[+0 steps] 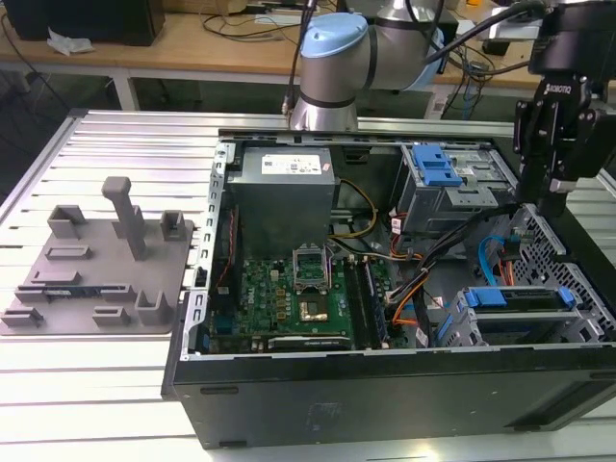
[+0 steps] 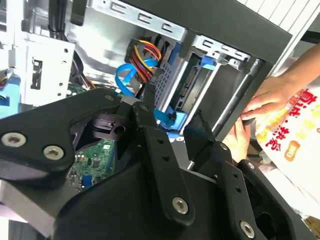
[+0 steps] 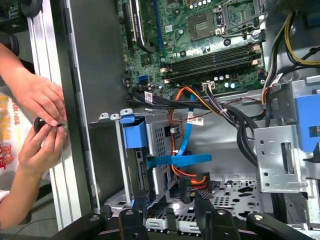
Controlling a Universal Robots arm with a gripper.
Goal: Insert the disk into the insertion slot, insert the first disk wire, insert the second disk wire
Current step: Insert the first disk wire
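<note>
The table [image 1: 96,385] of ribbed metal carries an open computer case [image 1: 385,404] lying on its side. The arm [image 1: 332,58] reaches in from behind it. At the exterior view's right end of the case, the low perforated drive cage [image 3: 161,142] holds the disk [image 1: 518,306], whose blue frame shows inside the bay, so it appears seated.

The gripper [image 2: 172,120] hangs over the case's right end wall, behind the cage. Its two black fingers [image 2: 200,125] stand apart with nothing between them. In the first wrist view, a flat blue wire [image 3: 185,159] loops beside an orange, red and yellow wire bundle [image 3: 192,177], whose black plug stands away from the disk. It cannot be told whether the blue wire's plug is fully home.

A person's hands [image 3: 42,120] work a small dark object outside the case wall, well apart from the gripper.

Assessment: the disk is rigid, dense for its size and sensitive to knocks. It is best held by the long edges of the blue frame, clear of the labelled face and the connector end. The wires are limp and springy, so the hard plug body is the sound grip point, not the cord.
</note>
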